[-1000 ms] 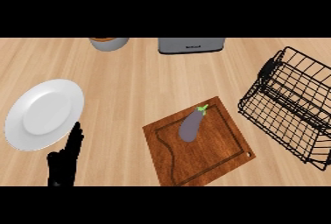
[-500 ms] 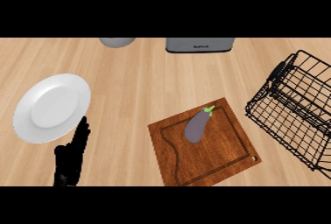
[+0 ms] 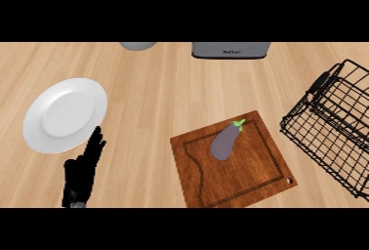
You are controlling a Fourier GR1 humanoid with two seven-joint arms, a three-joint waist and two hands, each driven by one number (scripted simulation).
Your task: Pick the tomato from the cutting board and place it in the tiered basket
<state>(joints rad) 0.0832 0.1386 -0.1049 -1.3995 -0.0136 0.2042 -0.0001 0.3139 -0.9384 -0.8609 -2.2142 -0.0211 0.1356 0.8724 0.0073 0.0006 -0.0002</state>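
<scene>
Head view: eggplant (image 3: 224,143) lies diagonally, stem seemingly upper-right.

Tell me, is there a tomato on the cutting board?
No, the cutting board carries a purple eggplant with a green stem, not a tomato.

1. Left hand (image 3: 81,172): the only body part in the head view, low at the left, rising from the lower edge.
2. Colour: mostly black; a bit of grey forearm shows above the edge.
3. Pose: fingers (image 3: 94,143) straight and held together, pointing up and slightly right; seen nearly edge-on.
4. Thumb (image 3: 70,170): a short stub on the left side, apart from the fingers.
5. State: relaxed, holding nothing.
6. Right hand: out of view.
</scene>
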